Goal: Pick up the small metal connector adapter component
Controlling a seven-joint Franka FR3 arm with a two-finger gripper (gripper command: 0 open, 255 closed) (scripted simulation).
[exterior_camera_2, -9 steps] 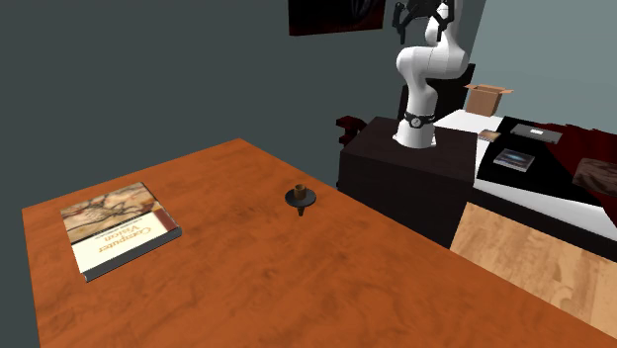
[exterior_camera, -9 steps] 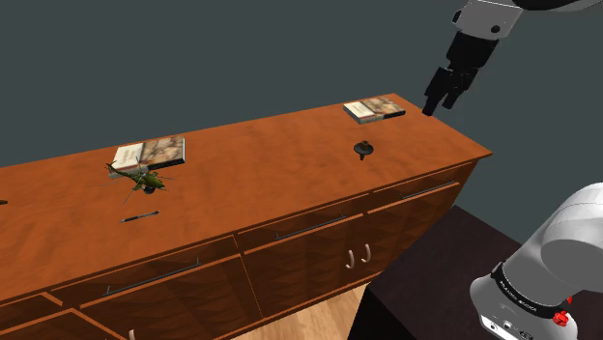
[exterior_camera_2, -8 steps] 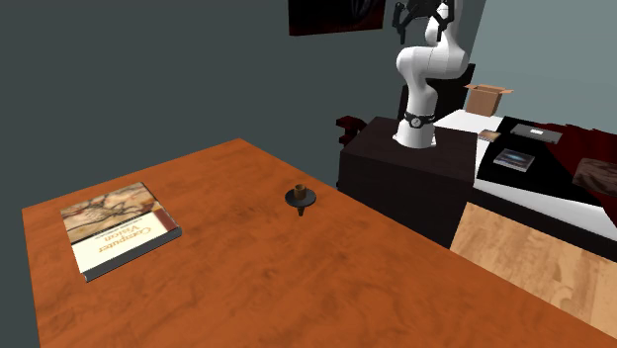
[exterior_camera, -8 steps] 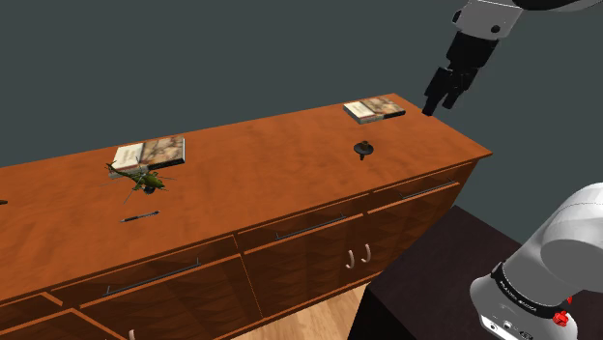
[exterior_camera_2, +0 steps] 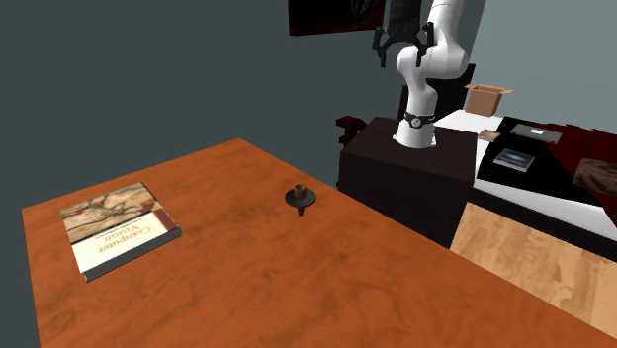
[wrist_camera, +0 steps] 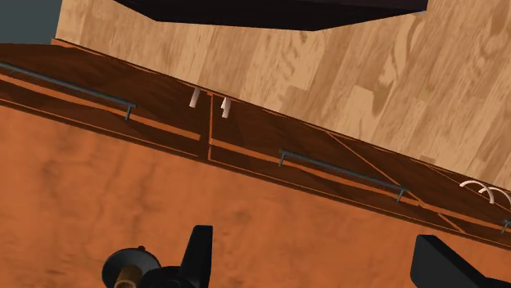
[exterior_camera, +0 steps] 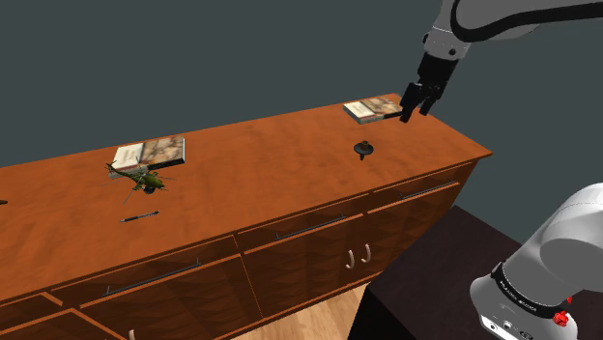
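Observation:
The connector adapter [exterior_camera: 364, 148] is a small dark piece with a round flange and a brownish core, standing upright on the wooden sideboard top [exterior_camera: 271, 164] near its right end. It also shows at the bottom left of the wrist view, just beside one black finger [wrist_camera: 129, 270]. My gripper [exterior_camera: 406, 112] hangs in the air above the sideboard's right end, higher than the adapter and to its right in the shoulder view. Its fingers [wrist_camera: 198, 249] stand wide apart with nothing between them. From across the sideboard the gripper [exterior_camera_2: 399, 51] shows high above the stand.
A book [exterior_camera: 373, 109] lies at the back right corner, just under my gripper. Another book [exterior_camera: 150, 152], a green toy helicopter [exterior_camera: 143, 180] and a pen [exterior_camera: 140, 215] lie further left. Drawer fronts with bar handles [wrist_camera: 340, 170] face the wooden floor. The dark stand [exterior_camera_2: 405, 173] sits beside the sideboard.
The arm has swung down and towards the shoulder view's left, bringing the gripper from beyond the sideboard's right end to above its back right corner. Nothing on the sideboard has moved.

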